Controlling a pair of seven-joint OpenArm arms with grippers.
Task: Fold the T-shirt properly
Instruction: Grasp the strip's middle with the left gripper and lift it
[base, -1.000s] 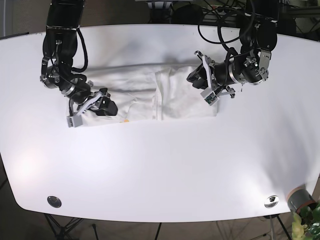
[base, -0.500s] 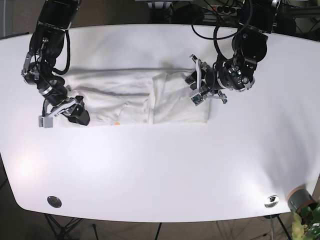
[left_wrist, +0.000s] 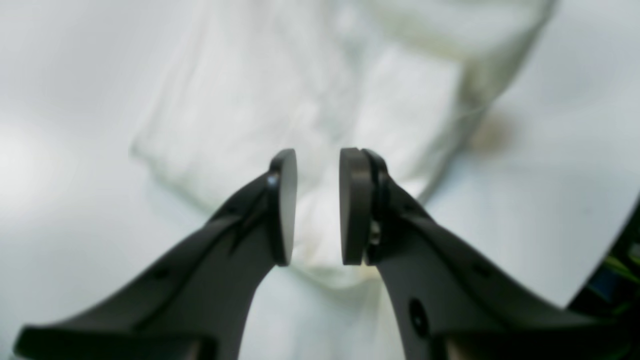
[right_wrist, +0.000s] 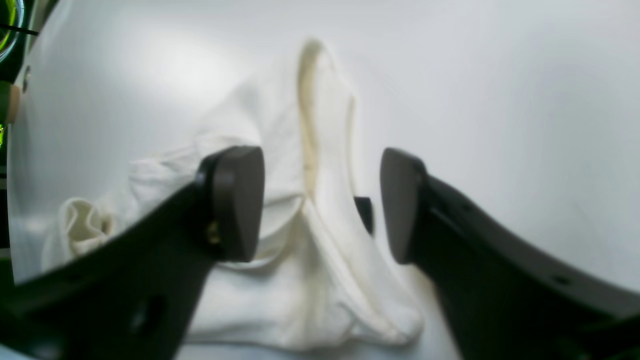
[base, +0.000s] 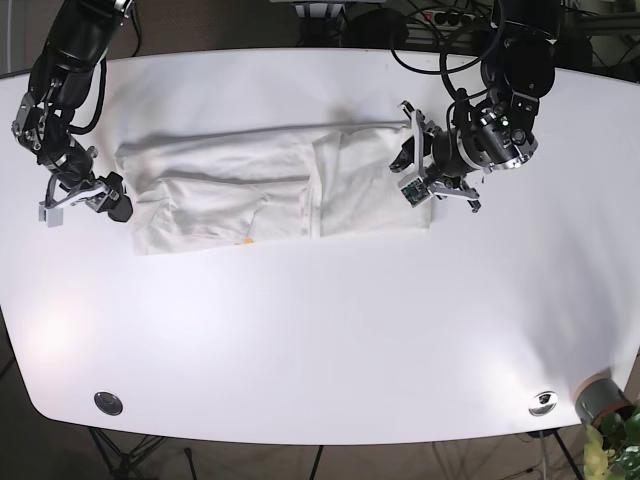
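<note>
The white T-shirt (base: 230, 185) lies stretched flat across the far half of the white table (base: 320, 330), with its right part folded over at a vertical crease. My left gripper (base: 420, 172) hovers at the shirt's right edge. In the left wrist view its pads (left_wrist: 350, 205) stand a narrow gap apart over a shirt corner (left_wrist: 280, 90), so the left gripper (left_wrist: 317, 207) is nearly shut. My right gripper (base: 100, 200) is off the shirt's left edge, apart from it. In the right wrist view the right gripper (right_wrist: 322, 205) is wide open, with rumpled shirt cloth (right_wrist: 280, 125) just beyond it.
Two round metal fittings (base: 108, 403) (base: 543, 402) sit near the table's front edge. A grey pot with a plant (base: 603, 400) stands off the front right corner. Cables and gear crowd the back edge behind the arms.
The right gripper has moved off the shirt's left end and drawn back to the left. The shirt lies about as wide and flat as before. The left gripper is about where it was, at the right edge.
</note>
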